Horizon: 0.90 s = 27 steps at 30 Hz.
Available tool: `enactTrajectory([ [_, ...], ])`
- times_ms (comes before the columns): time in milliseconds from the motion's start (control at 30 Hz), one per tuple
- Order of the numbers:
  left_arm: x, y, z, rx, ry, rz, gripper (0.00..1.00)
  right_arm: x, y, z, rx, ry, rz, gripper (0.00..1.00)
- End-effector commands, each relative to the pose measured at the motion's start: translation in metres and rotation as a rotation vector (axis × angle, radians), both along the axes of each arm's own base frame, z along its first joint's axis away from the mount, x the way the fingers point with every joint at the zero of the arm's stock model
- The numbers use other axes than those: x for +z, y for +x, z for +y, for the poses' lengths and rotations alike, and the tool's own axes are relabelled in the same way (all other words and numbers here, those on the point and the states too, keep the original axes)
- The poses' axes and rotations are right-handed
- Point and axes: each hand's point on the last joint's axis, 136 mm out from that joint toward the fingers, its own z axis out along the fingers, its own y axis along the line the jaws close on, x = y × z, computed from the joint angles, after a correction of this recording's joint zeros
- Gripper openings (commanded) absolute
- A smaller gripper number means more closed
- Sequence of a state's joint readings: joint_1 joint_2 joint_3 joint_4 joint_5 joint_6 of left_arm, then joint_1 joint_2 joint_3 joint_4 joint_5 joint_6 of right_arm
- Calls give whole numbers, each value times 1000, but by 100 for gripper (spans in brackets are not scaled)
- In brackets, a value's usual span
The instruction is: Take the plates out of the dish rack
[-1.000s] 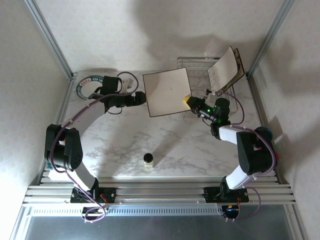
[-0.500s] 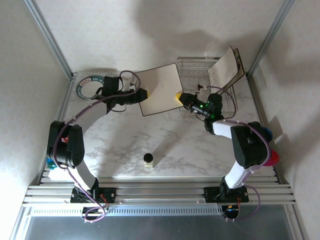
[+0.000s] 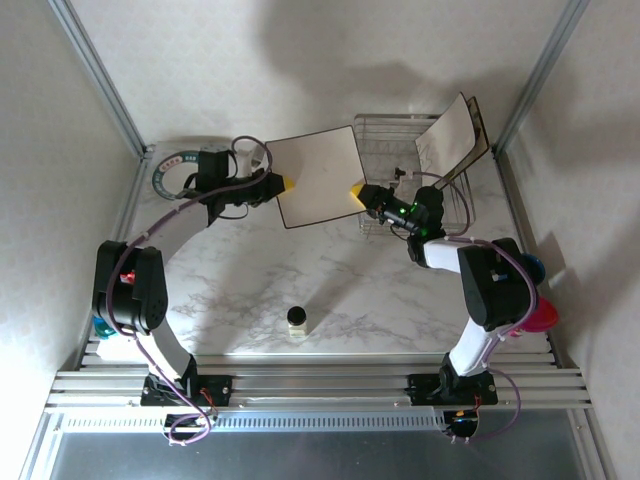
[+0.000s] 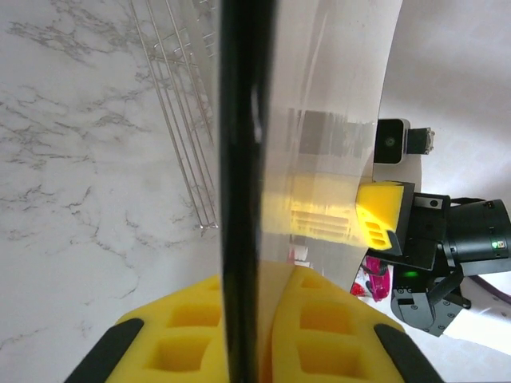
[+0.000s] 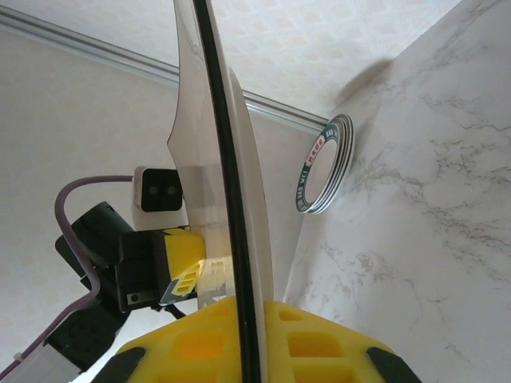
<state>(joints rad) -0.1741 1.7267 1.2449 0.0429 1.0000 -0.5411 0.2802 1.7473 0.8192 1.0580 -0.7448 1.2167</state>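
Note:
A square cream plate with a dark edge hangs above the table, just left of the silver wire dish rack. My left gripper is shut on its left edge, and my right gripper is shut on its right edge. In the left wrist view the plate stands edge-on between my yellow pads, with the rack and the right gripper behind it. The right wrist view shows the same plate clamped by the right gripper. A second square plate leans in the rack's far right corner.
A stack of round green-rimmed plates lies at the back left of the table; the stack is also in the right wrist view. A small bottle stands near the front centre. Cups sit past the table's right edge. Metal frame posts run along both sides.
The left gripper has shut on the plate's left edge. The plate and the right gripper have shifted left and back, away from the rack's front.

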Motion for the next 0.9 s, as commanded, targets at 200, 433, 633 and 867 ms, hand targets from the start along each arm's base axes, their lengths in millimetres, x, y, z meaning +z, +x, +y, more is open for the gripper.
enactTrajectory([
  [200, 13, 7, 13, 88, 37, -137, 0, 34, 18, -4, -101, -119, -102, 54],
  [433, 34, 7, 30, 118, 6, -179, 0, 35, 16, -22, -174, -330, -76, 91],
  [633, 54, 6, 47, 162, -7, -219, 0, 34, 8, -57, -239, -634, -58, 99],
  [867, 74, 18, 87, 445, -18, -289, 0, 31, -7, -132, -299, -1076, 63, 99],
])
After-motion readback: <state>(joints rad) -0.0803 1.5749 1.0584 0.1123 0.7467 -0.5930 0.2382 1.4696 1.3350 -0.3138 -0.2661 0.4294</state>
